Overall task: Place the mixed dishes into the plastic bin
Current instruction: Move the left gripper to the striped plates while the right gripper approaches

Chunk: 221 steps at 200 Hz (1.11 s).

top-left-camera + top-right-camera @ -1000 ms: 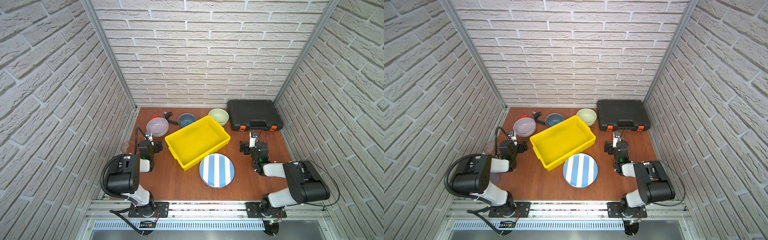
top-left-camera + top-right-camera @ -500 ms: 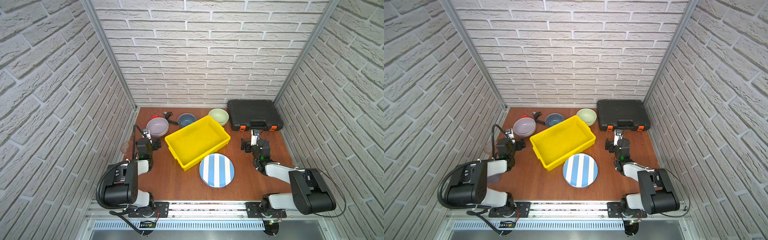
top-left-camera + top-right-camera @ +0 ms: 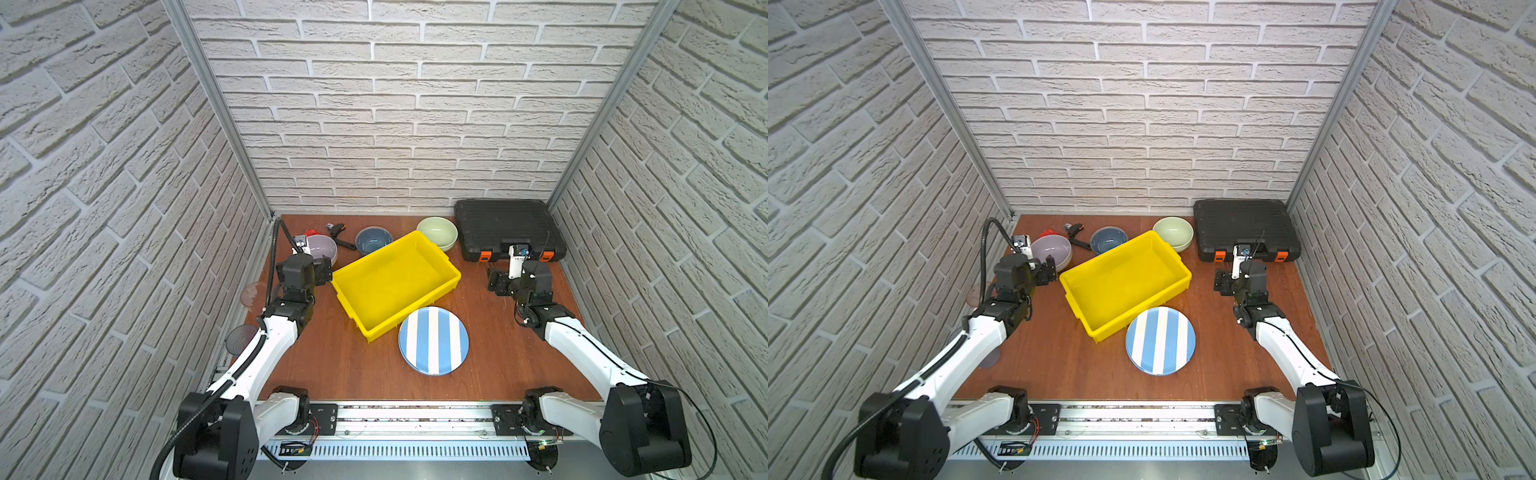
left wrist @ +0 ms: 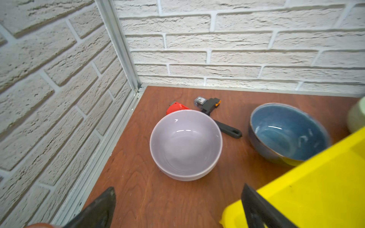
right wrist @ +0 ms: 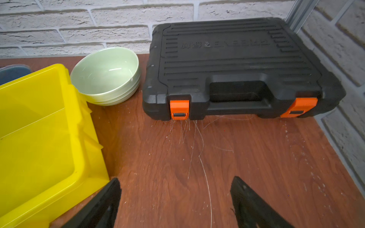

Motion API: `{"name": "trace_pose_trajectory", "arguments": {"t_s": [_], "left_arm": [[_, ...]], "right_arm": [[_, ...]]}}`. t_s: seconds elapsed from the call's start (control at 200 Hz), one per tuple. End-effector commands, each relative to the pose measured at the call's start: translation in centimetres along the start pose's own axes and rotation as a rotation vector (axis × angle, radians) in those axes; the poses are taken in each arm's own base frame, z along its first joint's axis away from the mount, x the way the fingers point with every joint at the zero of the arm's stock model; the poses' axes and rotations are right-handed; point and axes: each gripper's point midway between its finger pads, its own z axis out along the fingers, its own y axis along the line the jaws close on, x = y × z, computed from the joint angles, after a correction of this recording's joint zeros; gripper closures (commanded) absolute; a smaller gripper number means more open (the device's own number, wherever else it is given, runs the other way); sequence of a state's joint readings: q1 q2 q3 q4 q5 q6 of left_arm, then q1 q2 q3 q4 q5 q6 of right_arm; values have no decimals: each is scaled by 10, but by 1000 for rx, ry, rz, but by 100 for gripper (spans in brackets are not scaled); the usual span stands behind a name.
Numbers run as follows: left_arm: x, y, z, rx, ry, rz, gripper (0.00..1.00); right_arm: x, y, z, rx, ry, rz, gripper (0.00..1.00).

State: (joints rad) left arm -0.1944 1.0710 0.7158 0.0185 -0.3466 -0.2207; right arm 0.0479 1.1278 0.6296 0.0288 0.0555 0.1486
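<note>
Empty left claw (image 4: 177,188) released, lilac bowl (image 4: 185,144) just ahead; empty right claw (image 5: 175,179) released, black case (image 5: 237,65) ahead, yellow bin (image 5: 39,128) alongside.

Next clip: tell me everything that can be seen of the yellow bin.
The bin is a bright yellow, glossy plastic rectangular tub with a flared rim and small ribs under it. It stands upright and empty, set askew in the middle of the table. The green bowl sits by its far corner and the striped plate by its near side; whether either touches it is unclear. Nothing grips it.
</note>
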Motion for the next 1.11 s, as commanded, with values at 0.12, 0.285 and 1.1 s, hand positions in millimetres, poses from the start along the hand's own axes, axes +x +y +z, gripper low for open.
{"name": "trace_pose_trajectory", "arguments": {"t_s": [0.12,0.285,1.1], "left_arm": [[9,-42,-47,223,201,-57,2],[5,-66,-90,345,213,-60,2],[90,-184,-202,857,496,-180,29]], "right_arm": [[6,16,-39,-91,43,55,11],[6,33,-59,-192,70,80,12],[72,83,-72,-473,437,293,29]]}}
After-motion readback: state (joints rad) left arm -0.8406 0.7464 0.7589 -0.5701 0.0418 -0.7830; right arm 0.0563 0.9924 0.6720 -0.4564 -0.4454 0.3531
